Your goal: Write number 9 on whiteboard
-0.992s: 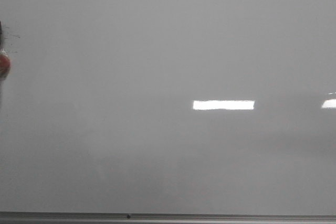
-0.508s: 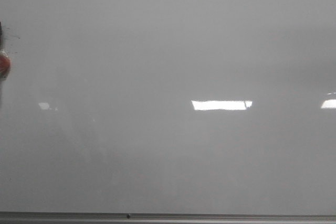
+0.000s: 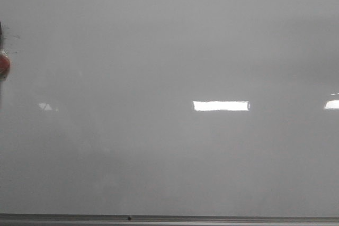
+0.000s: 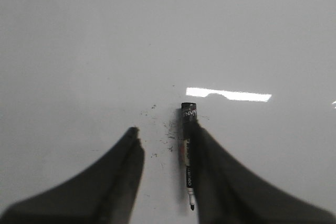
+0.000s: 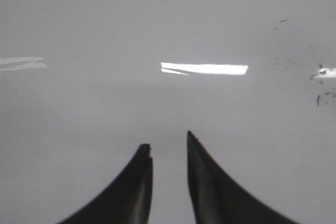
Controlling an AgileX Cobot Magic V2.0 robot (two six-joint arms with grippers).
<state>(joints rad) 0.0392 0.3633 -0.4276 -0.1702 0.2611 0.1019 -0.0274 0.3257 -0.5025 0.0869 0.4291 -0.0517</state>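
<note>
The whiteboard (image 3: 169,51) fills the front view as a glossy pale grey surface, and no number 9 shows on it in any view. Neither gripper appears in the front view. In the left wrist view my left gripper (image 4: 164,128) is open over the whiteboard (image 4: 105,35). A black marker (image 4: 188,150) lies between the jaws, right beside one finger (image 4: 220,177), its uncapped tip pointing toward the wrist. In the right wrist view my right gripper (image 5: 167,140) is open with a narrow gap and empty over the whiteboard (image 5: 105,24).
A thin grey rail (image 3: 169,218) runs along the board's bottom edge. A small red object (image 3: 3,64) sits at the left edge of the front view. Small black ink specks (image 4: 168,129) lie near the marker, and more specks (image 5: 320,98) show in the right wrist view. Bright rectangles are light reflections.
Only reflections shift in the front view: a small bright patch has appeared at the left, and the central bright rectangle has shortened slightly. No mark has appeared.
</note>
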